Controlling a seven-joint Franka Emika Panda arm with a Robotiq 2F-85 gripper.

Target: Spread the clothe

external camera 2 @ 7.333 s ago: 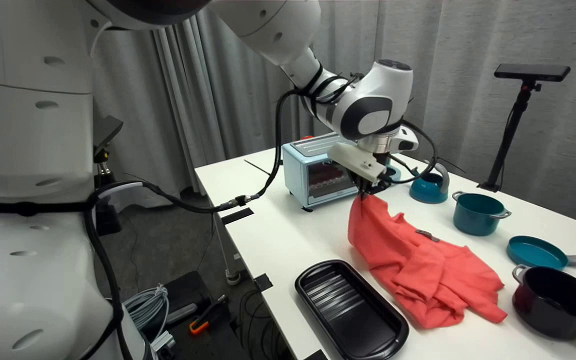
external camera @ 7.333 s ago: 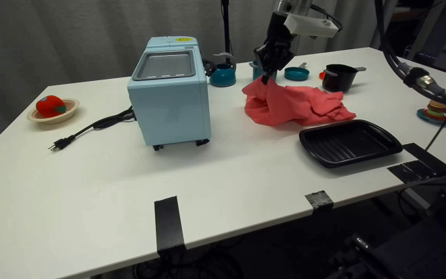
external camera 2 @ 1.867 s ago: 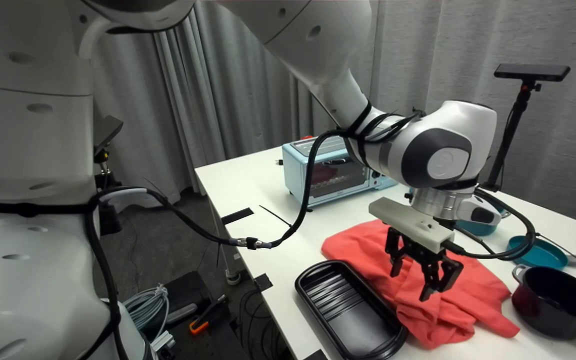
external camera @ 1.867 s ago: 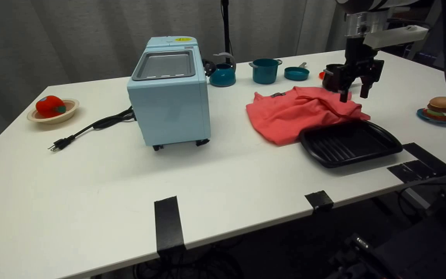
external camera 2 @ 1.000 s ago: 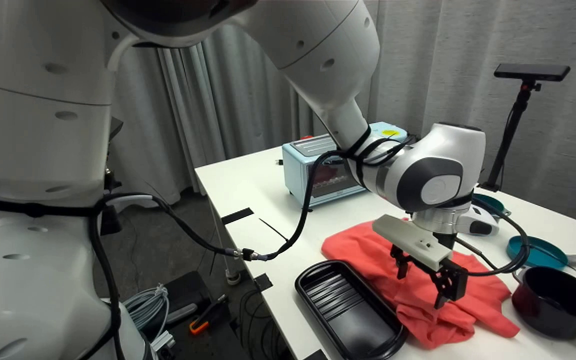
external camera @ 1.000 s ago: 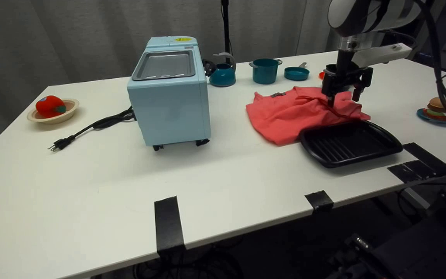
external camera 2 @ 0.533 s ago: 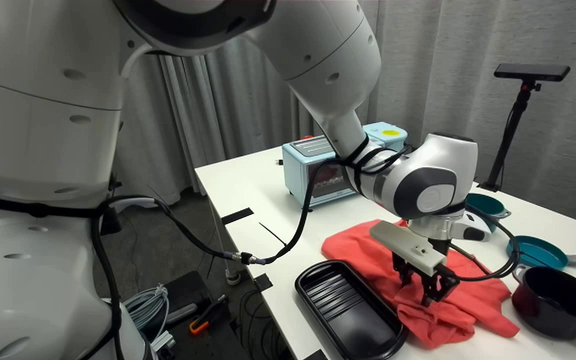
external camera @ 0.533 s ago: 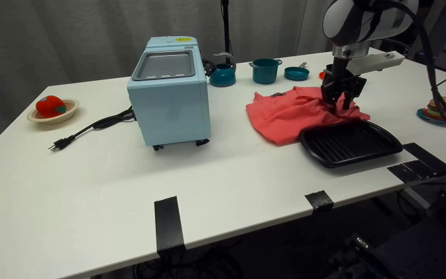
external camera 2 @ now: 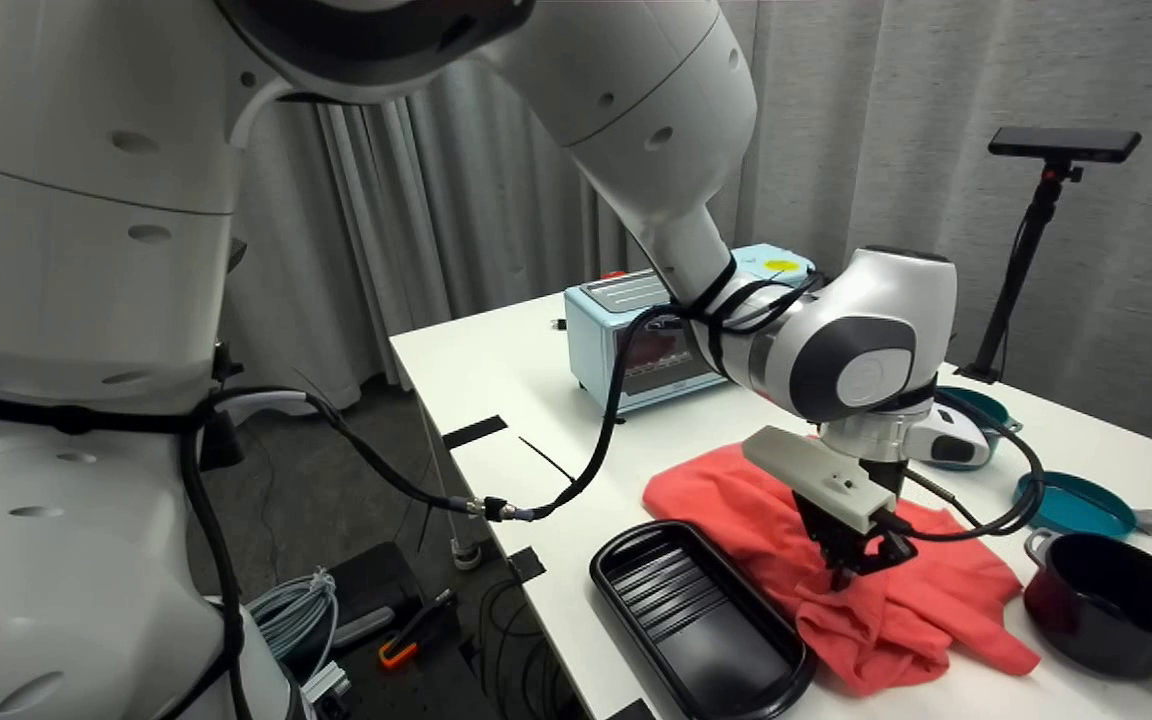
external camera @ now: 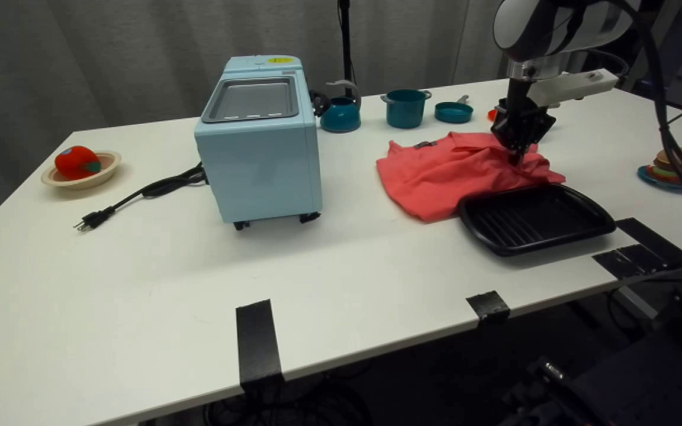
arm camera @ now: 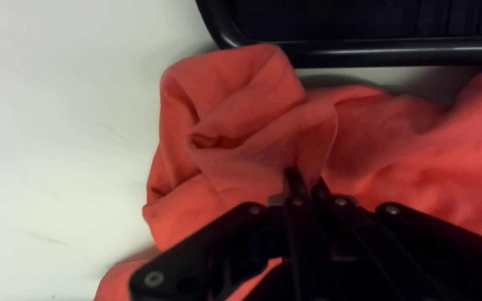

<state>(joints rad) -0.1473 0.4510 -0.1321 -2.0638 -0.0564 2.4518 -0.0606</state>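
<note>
In an exterior view, the black pan [external camera: 554, 216] stood on a white table [external camera: 347, 266], black tape [external camera: 489, 306] stuck over the edge before it. Grey curtains [external camera: 140, 65] hung well behind the pan. The red-pink cloth [external camera: 430, 183] lay rumpled behind and left of the pan, against its rim; in the wrist view the gripper [arm camera: 306, 180] was pinched closed on a fold. Farther left of the pan, a light-blue toaster oven [external camera: 264, 160] bore a yellow label [external camera: 280, 60], the cloth a dark tag [external camera: 425, 144], both too small to read.

The clothe [external camera 2: 926, 600] lies on the table [external camera 2: 496, 370] between baking pan [external camera 2: 704, 630] and pot [external camera 2: 1096, 635]
</note>
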